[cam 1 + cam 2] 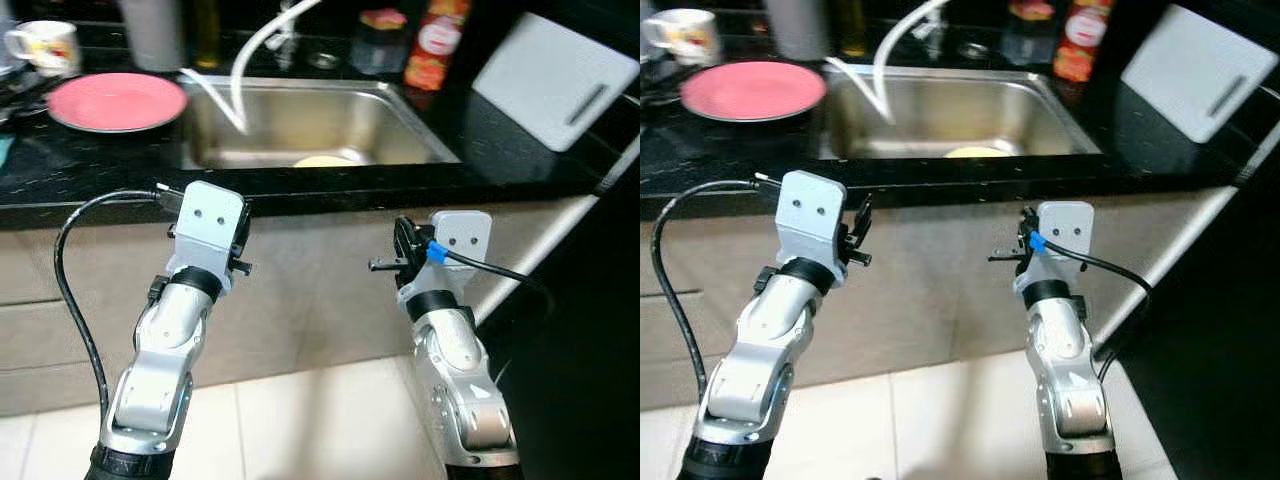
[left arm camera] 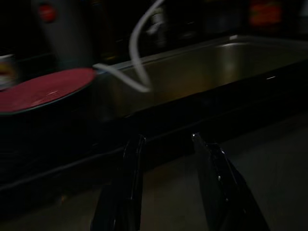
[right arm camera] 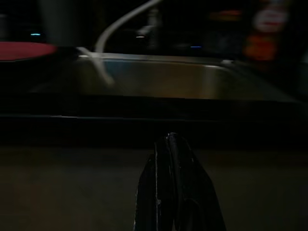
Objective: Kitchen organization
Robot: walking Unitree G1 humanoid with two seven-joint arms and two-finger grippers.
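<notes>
Raised before the sink and below its counter edge: left gripper, fingers parted with nothing between them, then right gripper, fingers pressed together and likewise empty. Left of the sink on the black countertop, a mug and just beside it a pink plate, flat and apparently bare; behind the sink's left corner a grey canister. Arching over the sink's left half, a white hose-like faucet; low in the basin near its front wall, a pale round item, too little seen to name. Behind the sink's right corner, a dark jar and a red-labelled bottle; well right of the sink, a white cutting board. Probably still an approach phase, no item yet chosen. Best done by lifting both grippers clear of the counter lip before reaching in, skirting the faucet, and taking the plate by its rim
</notes>
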